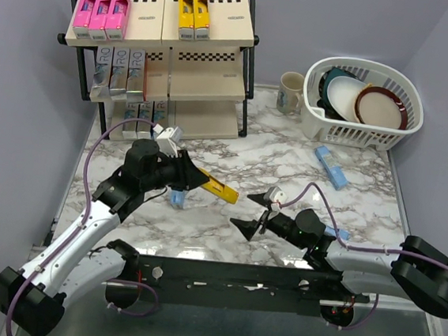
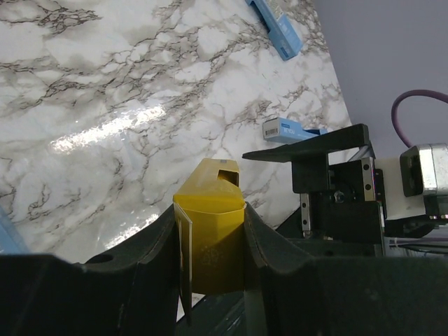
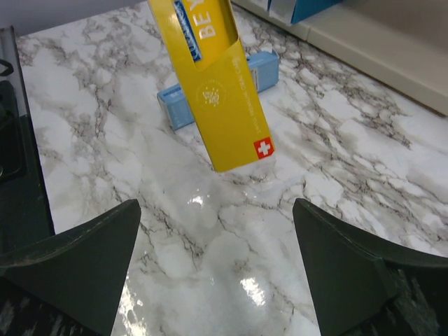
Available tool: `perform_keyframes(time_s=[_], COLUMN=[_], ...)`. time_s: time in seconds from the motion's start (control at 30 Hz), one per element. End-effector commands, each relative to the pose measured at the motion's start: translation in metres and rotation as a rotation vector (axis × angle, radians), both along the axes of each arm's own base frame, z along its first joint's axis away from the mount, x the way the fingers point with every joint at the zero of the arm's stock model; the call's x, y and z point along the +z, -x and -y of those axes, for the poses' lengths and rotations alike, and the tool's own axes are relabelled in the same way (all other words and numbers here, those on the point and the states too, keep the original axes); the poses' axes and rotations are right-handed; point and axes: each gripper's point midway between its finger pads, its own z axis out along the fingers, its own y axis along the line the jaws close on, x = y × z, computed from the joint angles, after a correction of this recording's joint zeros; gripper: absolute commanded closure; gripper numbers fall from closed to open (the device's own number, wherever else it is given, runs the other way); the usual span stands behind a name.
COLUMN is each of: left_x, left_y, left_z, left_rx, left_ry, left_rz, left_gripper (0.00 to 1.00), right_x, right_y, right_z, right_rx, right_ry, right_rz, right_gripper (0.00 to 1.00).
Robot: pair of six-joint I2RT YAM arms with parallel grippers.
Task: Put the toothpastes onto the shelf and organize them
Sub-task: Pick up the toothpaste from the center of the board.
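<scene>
My left gripper (image 1: 197, 178) is shut on one end of a yellow toothpaste carton (image 1: 220, 187), held well above the marble table; the left wrist view shows the carton (image 2: 210, 189) pinched between both fingers. A light blue carton (image 1: 176, 198) lies under it. My right gripper (image 1: 255, 211) stands open and empty, facing the yellow carton (image 3: 220, 91). Two more light blue cartons lie at the right (image 1: 331, 166) and beside the right arm (image 1: 338, 233). The shelf (image 1: 216, 88) at the back left holds pink (image 1: 102, 9) and yellow (image 1: 194, 14) cartons on top, with silver and teal ones below.
A white dish basket (image 1: 386, 136) with plates and bowls stands at the back right, a mug (image 1: 291, 91) beside it. The black rail (image 1: 229, 276) with the arm bases runs along the near edge. Purple walls close in the back and sides.
</scene>
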Motion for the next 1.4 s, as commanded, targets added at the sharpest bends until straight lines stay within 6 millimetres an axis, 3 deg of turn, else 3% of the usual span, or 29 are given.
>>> perform_keyframes(time_s=[0.0,0.5,1.03,1.17,1.37], left_x=[0.018,0.034,0.044,0.051,0.061], left_y=[0.008,0.017,0.031,0.032,0.033], left_z=[0.007,0.008,0.015,0.017,0.018], left_rx=[-0.048,-0.065,-0.158,-0.183,-0.196], left_ry=[0.121,0.272,0.329,0.347,0.36], left_rz=[0.005,-0.034,-0.074,-0.066,-0.061], left_gripper=[0.71,0.71,0.71,0.71,0.71], right_x=[0.045,0.057,0.085,0.082,0.078], right_y=[-0.011,-0.015,0.007,0.01,0.013], right_z=[-0.009,-0.019,-0.013,-0.015,-0.018], right_rx=[-0.03,-0.007,0.083,0.104,0.134], right_ry=[-0.102,-0.101,-0.14,-0.119,-0.103], right_rz=[0.143,0.22,0.283,0.281,0.277], right_gripper=[0.01,0.03,0.23,0.32,0.33])
